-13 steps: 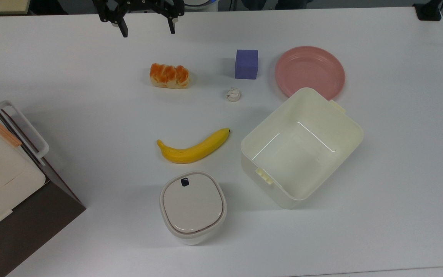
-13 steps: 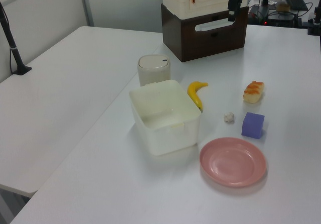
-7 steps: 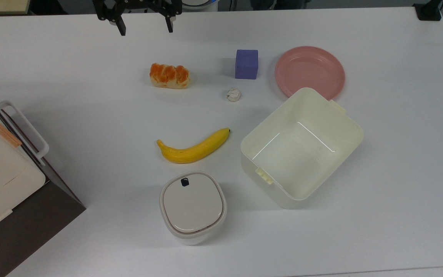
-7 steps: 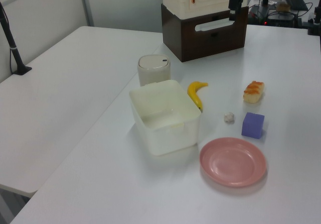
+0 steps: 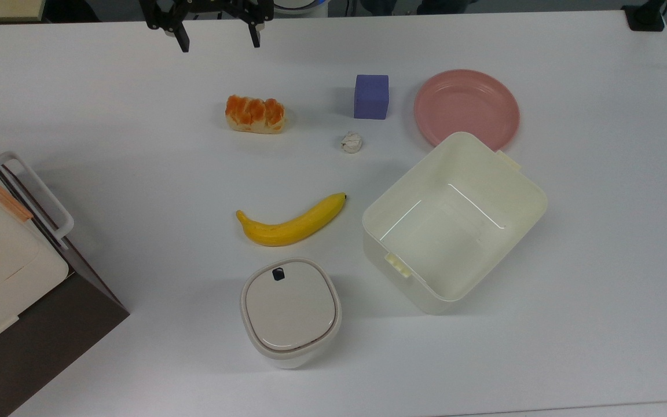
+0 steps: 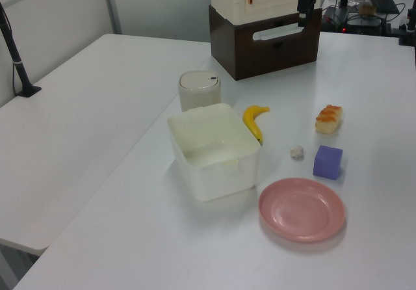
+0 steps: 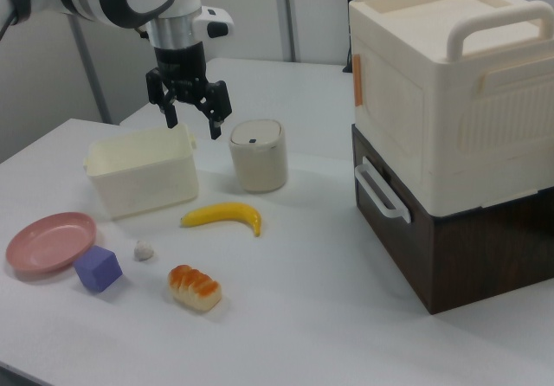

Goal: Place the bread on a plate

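While hanging high over the table's [image 5: 571, 347] far edge in the top view, gripper [image 5: 217, 37] points straight down, fingers spread wide, holding nothing. Bread [image 5: 255, 114] lies on bare tabletop below it, open room all round. Purple cube [image 5: 371, 97] and whitish ball [image 5: 351, 142] sit between bread and pink plate [image 5: 466, 108]; cream tub [image 5: 454, 223] just beside plate. Hardly shifted since half a second ago; everything else unmoved.

— Glossy orange-brown crust on the bread [image 5: 255, 114], paler matt sides. Smooth pink plastic for the plate [image 5: 466, 108]?

— Looks so. Smooth cream plastic tub [image 5: 454, 222], slight sheen; matt white desk [image 5: 136, 145].
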